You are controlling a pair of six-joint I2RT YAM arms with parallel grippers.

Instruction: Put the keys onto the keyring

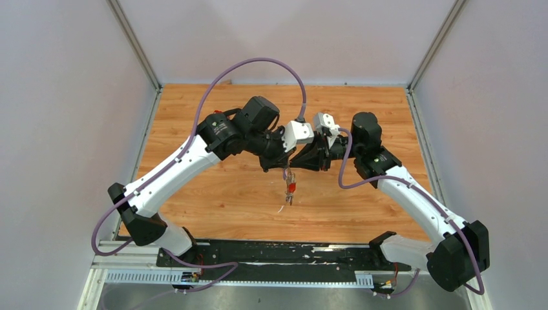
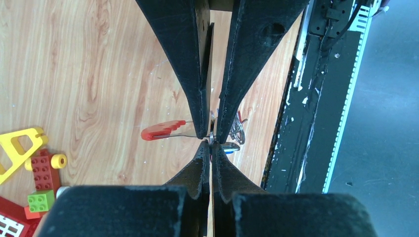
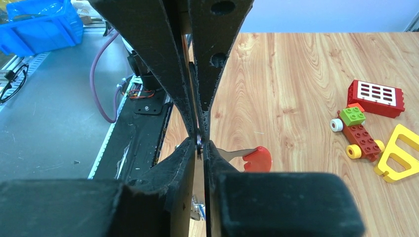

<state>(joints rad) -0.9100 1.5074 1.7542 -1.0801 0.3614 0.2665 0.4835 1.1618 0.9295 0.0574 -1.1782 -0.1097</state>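
Both grippers meet tip to tip above the middle of the table. My left gripper (image 1: pixel 283 165) (image 2: pixel 211 144) is shut and my right gripper (image 1: pixel 296 164) (image 3: pixel 199 143) is closing on the thin metal ring of the keyring (image 2: pixel 211 132) (image 3: pixel 198 140), held in the air. A red-headed key (image 2: pixel 160 131) (image 3: pixel 258 159) sticks out sideways from the ring. A blue-headed key (image 2: pixel 230 147) and a tangle of small metal rings (image 2: pixel 239 129) hang just beyond the fingertips. In the top view the bunch (image 1: pixel 289 188) dangles below the grippers. The strap is hidden.
Toy blocks lie on the wood: a yellow triangular frame (image 2: pixel 17 145) (image 3: pixel 398 153), a red block with a white window grid, a brick car (image 3: pixel 358 136) and a green brick (image 2: pixel 40 200). The black base rail (image 1: pixel 278 255) runs along the near edge. A blue bin (image 3: pixel 39 22) stands off the table.
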